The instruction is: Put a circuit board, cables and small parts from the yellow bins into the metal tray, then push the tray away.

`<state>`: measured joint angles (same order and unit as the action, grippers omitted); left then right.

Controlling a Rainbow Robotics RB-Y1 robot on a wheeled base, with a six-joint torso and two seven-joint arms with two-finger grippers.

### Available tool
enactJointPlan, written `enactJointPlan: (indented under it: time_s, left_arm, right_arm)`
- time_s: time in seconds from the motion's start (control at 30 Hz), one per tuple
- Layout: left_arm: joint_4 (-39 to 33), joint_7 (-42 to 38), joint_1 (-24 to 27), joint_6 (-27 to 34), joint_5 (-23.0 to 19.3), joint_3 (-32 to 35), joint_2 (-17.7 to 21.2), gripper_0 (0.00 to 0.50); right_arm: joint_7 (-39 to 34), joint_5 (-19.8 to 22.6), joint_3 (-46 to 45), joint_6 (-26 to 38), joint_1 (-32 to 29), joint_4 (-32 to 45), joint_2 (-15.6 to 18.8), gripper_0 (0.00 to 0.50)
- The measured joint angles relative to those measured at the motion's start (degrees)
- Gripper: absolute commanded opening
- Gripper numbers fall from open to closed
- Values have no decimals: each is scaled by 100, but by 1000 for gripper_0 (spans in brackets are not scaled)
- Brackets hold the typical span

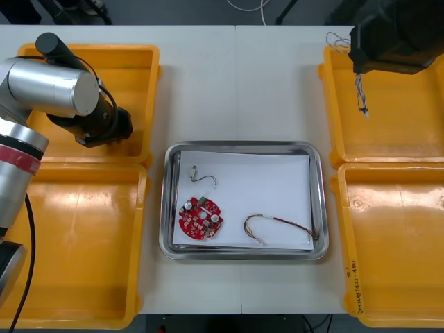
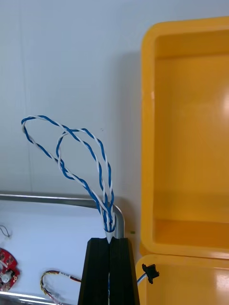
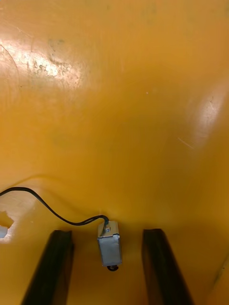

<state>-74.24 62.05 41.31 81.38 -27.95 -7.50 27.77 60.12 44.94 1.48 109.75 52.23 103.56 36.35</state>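
Observation:
My right gripper (image 2: 109, 238) is shut on the twisted blue and white cable (image 2: 71, 143), whose loops rise beyond the fingertips. In the front view this cable (image 1: 361, 94) hangs under the right gripper (image 1: 359, 69) above the far right yellow bin (image 1: 416, 125). My left gripper (image 3: 107, 232) stands open low inside the far left yellow bin (image 1: 139, 62). Between its fingers (image 3: 55, 267) lies a small metal part (image 3: 109, 244) with a black cable (image 3: 47, 209) attached. The metal tray (image 1: 243, 147) is white inside and holds a round red circuit board (image 1: 200, 217), a red and yellow cable (image 1: 277, 227) and a small black cable (image 1: 202, 177).
The near left yellow bin (image 1: 76, 243) and the near right yellow bin (image 1: 395, 243) flank the tray. In the right wrist view the tray's corner (image 2: 62, 199) lies just beside the orange bin wall (image 2: 148, 143). A black connector (image 2: 150, 272) dangles by the right fingers.

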Motion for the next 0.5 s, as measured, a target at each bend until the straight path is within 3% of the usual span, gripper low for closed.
enactJointPlan:
  time_s: [0.03, 0.07, 0.23, 0.4, 0.5]
  left_arm:
    - [0, 0, -3, 0, 0, -7, 1, 18]
    - [0, 0, -4, -1, 0, -14, 1, 4]
    - [0, 0, -4, -37, 0, -24, 1, 2]
    - [0, 0, -4, -64, 0, -36, 2, 0]
    - [0, 0, -4, -68, 0, -41, 3, 0]
  right_arm:
    - [0, 67, 86, 0, -1, 60, 0, 0]
    - [0, 152, 177, 0, -1, 119, 0, 0]
    - [158, 436, 547, 0, -4, 302, 0, 0]
    - [1446, 495, 909, 0, -5, 433, 1, 0]
    - [1590, 501, 1176, 1, -5, 544, 1, 0]
